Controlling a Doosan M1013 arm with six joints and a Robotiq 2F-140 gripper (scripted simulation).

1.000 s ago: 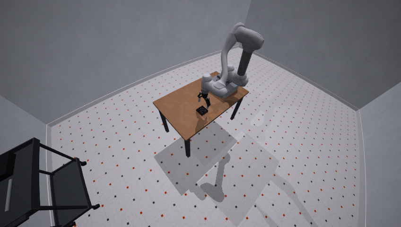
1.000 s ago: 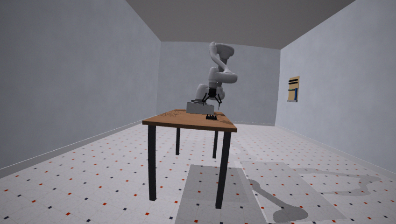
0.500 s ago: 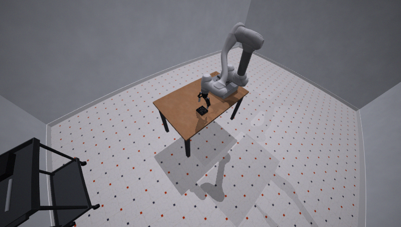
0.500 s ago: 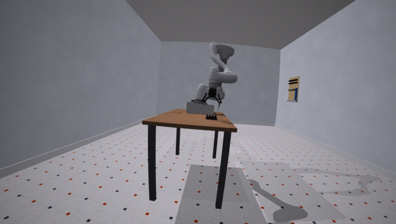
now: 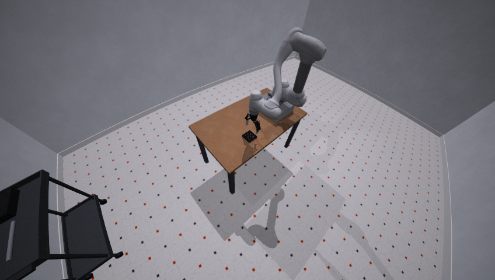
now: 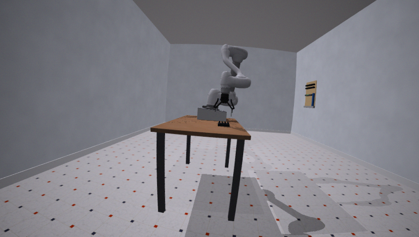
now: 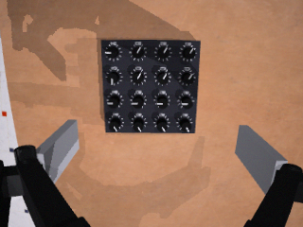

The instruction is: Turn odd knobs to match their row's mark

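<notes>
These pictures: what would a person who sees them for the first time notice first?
Probably the tall white arm, folded over the far end of a brown table in a bare grey room. Next, the small black knob box on the table, sixteen knobs in four rows. The tool hangs above the box, wide open and holding nothing.

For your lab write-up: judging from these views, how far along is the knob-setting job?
Done: nothing visibly. The knob box stands on the table, all sixteen knobs untouched. In hand: the hand hovers above the box, open and empty. Left: turning the odd knobs, the leftmost in each of the top two rows in the wrist view.
</notes>
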